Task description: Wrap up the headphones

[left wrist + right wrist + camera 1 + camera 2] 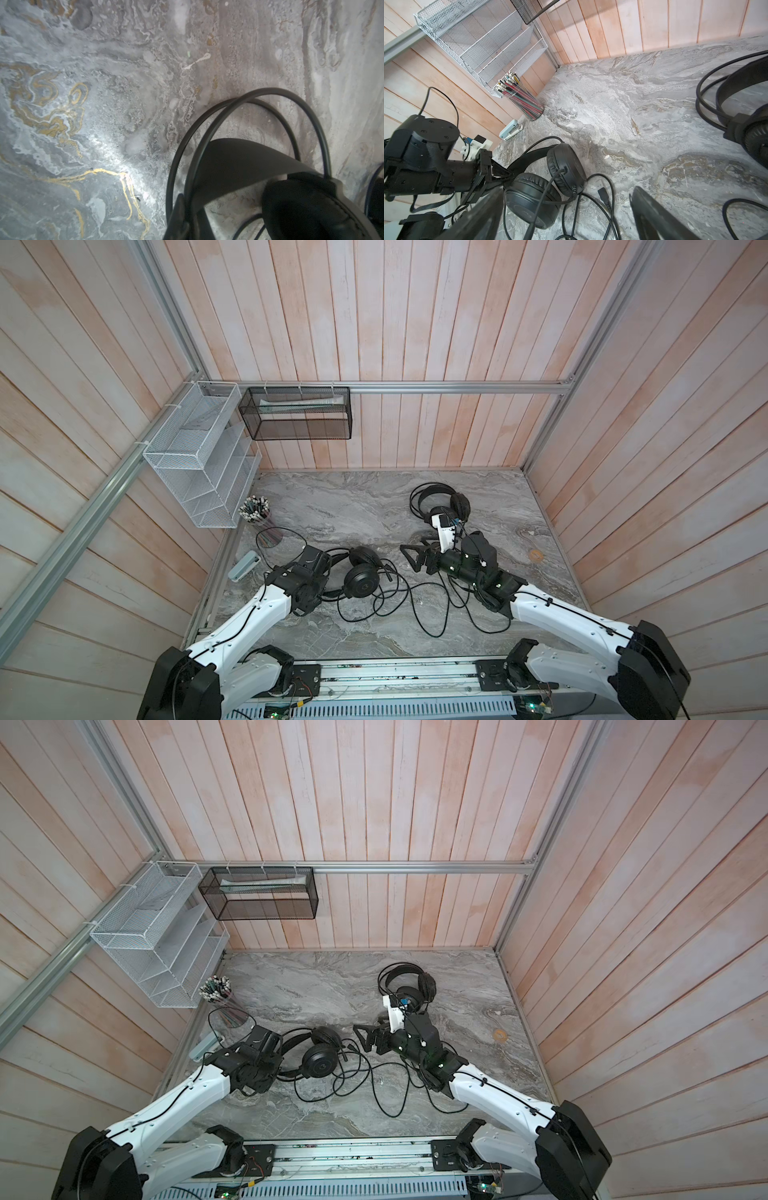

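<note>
The smooth-cupped headphones [360, 583] [319, 1058] lie at the table's left middle. My left gripper [331, 567] [187, 209] is shut on their headband [239, 162] [517, 164]. Their long thin cable [399, 601] [591, 207] sprawls in tangled loops to the right, with its plug [603, 192] on the marble. My right gripper [409, 558] [361, 1038] [566, 209] hangs open just right of the cups, over the cable, holding nothing. The grille-backed headphones [440, 499] [409, 982] [747, 116] lie farther back, partly hidden by the right wrist.
A clear cup of pencils [259, 516] and a pale blue stapler [244, 566] stand at the table's left edge. On the walls above hang a white mesh rack [195, 460] and a black mesh basket [299, 414]. A small orange ring [536, 555] lies at the right.
</note>
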Motion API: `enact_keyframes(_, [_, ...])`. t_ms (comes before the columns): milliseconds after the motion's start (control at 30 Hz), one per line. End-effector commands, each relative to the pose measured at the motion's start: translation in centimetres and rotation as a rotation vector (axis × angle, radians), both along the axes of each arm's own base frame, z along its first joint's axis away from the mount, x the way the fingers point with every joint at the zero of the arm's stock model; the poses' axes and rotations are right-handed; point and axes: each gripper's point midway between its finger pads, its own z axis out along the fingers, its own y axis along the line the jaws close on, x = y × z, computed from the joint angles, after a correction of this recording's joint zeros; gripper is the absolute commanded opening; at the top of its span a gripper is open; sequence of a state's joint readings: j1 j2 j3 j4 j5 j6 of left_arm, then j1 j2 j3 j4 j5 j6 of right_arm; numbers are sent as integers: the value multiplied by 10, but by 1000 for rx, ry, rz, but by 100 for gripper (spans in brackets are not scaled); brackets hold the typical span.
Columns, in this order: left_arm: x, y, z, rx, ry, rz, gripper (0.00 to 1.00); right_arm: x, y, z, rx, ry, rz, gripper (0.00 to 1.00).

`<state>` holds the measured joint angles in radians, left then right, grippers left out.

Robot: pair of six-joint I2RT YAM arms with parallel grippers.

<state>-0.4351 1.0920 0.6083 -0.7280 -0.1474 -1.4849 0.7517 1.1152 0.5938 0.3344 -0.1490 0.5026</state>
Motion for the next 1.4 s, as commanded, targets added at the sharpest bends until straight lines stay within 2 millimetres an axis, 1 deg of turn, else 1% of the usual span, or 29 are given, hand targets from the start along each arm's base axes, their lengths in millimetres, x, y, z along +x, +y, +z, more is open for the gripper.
enact_keyframes(0, [5, -10, -3, -58, -26, 9, 0, 1, 5, 6, -20, -19, -6, 97])
enact_keyframes(67, [2, -9, -7, -61, -19, 5, 1, -1, 8, 7, -21, -19, -2, 97])
enact_keyframes(100, [1, -10, -8, -65, -23, -4, 4, -2, 9, 6, -21, -16, 1, 97])
enact_keyframes(167, [-1, -10, -12, -67, -20, -10, 12, -3, 12, 6, -19, -13, 8, 97])
enact_keyframes(233, [-3, -9, -14, -62, -22, -22, 24, -5, 14, 5, -19, -9, 12, 97])
enact_keyframes(267, [-2, -10, -14, -62, -27, -34, 27, -5, 14, 5, -19, -8, 13, 97])
enact_keyframes(333, [-2, -11, -14, -58, -28, -56, 37, -4, 13, 4, -19, -5, 4, 97])
enact_keyframes(467, [-2, -13, -12, -49, -23, -118, 55, -5, 13, 8, -15, -13, 2, 97])
enact_keyframes(533, [4, -13, -6, -42, -32, -180, 63, -5, 13, 8, -16, -16, 5, 97])
enact_keyframes(567, [7, -11, -2, -24, -30, -222, 68, -5, 12, 9, -16, -19, 4, 97])
enact_keyframes(600, [9, -7, 1, -6, -20, -256, 73, -6, 12, 10, -18, -21, 5, 97])
enact_keyframes(667, [15, 3, 5, 34, -1, -324, 80, -6, 11, 10, -21, -23, 3, 97])
enact_keyframes(733, [22, 13, 10, 77, 7, -389, 82, -6, 11, 11, -21, -25, 2, 97])
enact_keyframes(800, [33, 18, 17, 117, -10, -467, 87, -6, 10, 11, -21, -27, 1, 97])
enact_keyframes(867, [41, 15, 18, 124, -14, -539, 87, -6, 10, 11, -18, -29, 0, 97])
enact_keyframes(933, [46, 5, 14, 90, -7, -601, 87, -6, 11, 10, -20, -26, 0, 97])
enact_keyframes(967, [47, -1, 10, 67, -2, -626, 86, -6, 11, 10, -20, -26, 2, 97])
enact_keyframes(1033, [45, -4, 1, 50, 20, -653, 85, -6, 11, 10, -21, -25, 2, 97])
enact_keyframes(1167, [45, 1, -15, 84, 75, -671, 78, -6, 8, 9, -24, -27, -6, 97])
enact_keyframes(1267, [46, 5, -25, 106, 106, -670, 68, -7, 8, 8, -30, -26, -6, 97])
enact_keyframes(1300, [47, 9, -27, 127, 121, -663, 65, -7, 8, 8, -29, -26, -4, 97])
enact_keyframes(1367, [51, 15, -27, 163, 127, -664, 60, -8, 8, 6, -31, -24, -4, 97])
